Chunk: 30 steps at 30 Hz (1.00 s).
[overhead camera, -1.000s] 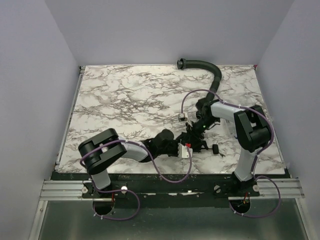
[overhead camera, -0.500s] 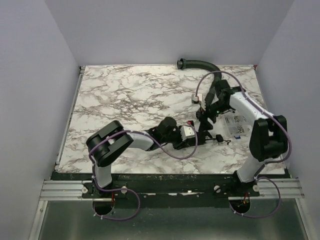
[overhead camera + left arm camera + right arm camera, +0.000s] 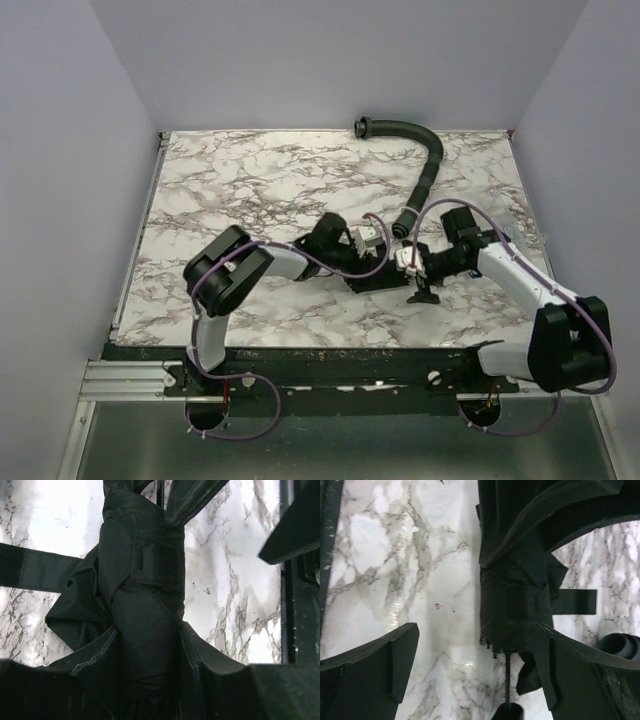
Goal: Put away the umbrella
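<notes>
The umbrella (image 3: pixel 378 282) is a short black folded bundle lying on the marble table (image 3: pixel 250 190), near the middle. Its thin shaft (image 3: pixel 507 680) and small black handle (image 3: pixel 425 296) point toward the right arm. My left gripper (image 3: pixel 147 630) is shut on the umbrella (image 3: pixel 145 595), a finger pressed to each side, and the loose strap (image 3: pixel 30 572) sticks out sideways. My right gripper (image 3: pixel 475 645) stands wide open just above the table. The umbrella (image 3: pixel 515 600) lies next to its right finger (image 3: pixel 570 670), and the left finger is far off over bare marble.
A black ribbed hose (image 3: pixel 430 165) curves from the back edge down to the wrists, and its end (image 3: pixel 620 645) shows beside my right gripper. Grey walls close in the table on three sides. Purple cables loop over both arms.
The left gripper has shifted the umbrella only a little near the middle. The right arm has risen beside the handle end, and its jaws have opened wide.
</notes>
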{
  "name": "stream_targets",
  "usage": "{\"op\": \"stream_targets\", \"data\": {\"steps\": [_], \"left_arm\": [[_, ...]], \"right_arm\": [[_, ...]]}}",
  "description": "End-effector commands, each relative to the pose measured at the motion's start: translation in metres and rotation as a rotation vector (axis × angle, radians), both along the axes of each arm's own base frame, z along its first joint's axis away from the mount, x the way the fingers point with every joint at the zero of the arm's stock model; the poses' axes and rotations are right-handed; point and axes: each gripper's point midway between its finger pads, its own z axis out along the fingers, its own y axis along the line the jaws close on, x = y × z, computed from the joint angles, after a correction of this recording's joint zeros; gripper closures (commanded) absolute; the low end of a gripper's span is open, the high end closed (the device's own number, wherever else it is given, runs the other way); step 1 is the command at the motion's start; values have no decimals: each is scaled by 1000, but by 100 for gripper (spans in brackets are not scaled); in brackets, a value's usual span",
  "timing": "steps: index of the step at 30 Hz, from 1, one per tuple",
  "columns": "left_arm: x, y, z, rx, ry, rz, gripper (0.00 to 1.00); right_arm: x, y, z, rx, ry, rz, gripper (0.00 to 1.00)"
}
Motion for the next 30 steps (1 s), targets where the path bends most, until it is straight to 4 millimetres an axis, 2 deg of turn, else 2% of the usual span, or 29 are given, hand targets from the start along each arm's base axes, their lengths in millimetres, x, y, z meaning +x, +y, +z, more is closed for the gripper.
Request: {"op": "stream_targets", "data": {"steps": [1, 6, 15, 17, 18, 21, 23, 24, 26, 27, 28, 29, 30], "left_arm": [[-94, 82, -108, 426, 570, 10, 99], [-95, 80, -111, 441, 659, 1, 99], [-95, 82, -118, 491, 802, 28, 98], [-93, 82, -119, 495, 825, 44, 98], [-91, 80, -118, 487, 828, 48, 98], [-81, 72, -109, 447, 815, 79, 91], [-66, 63, -94, 375, 769, 119, 79], [-58, 61, -88, 344, 744, 155, 70], [-38, 53, -61, 248, 661, 198, 56], [-27, 49, -45, 191, 613, 219, 44], [-16, 47, -32, 146, 557, 245, 28], [-5, 46, -14, 95, 482, 264, 3], [3, 46, -1, 60, 410, 285, 2]], "right_arm": [[41, 9, 6, 30, -234, 42, 0], [50, 13, -5, 10, -267, 31, 0], [20, 2, -61, -142, -148, 37, 6], [18, -2, -72, -177, -130, 8, 13], [18, -4, -78, -197, -122, -13, 21], [13, -8, -92, -249, -54, -36, 52], [8, -8, -96, -268, 6, -44, 69], [5, -9, -96, -273, 32, -50, 73], [-2, -9, -96, -285, 83, -58, 78], [-7, -10, -95, -293, 120, -53, 79], [-10, -10, -94, -302, 149, -51, 80], [-17, -11, -94, -309, 192, -49, 80], [-20, -11, -93, -317, 226, -55, 81]]}}
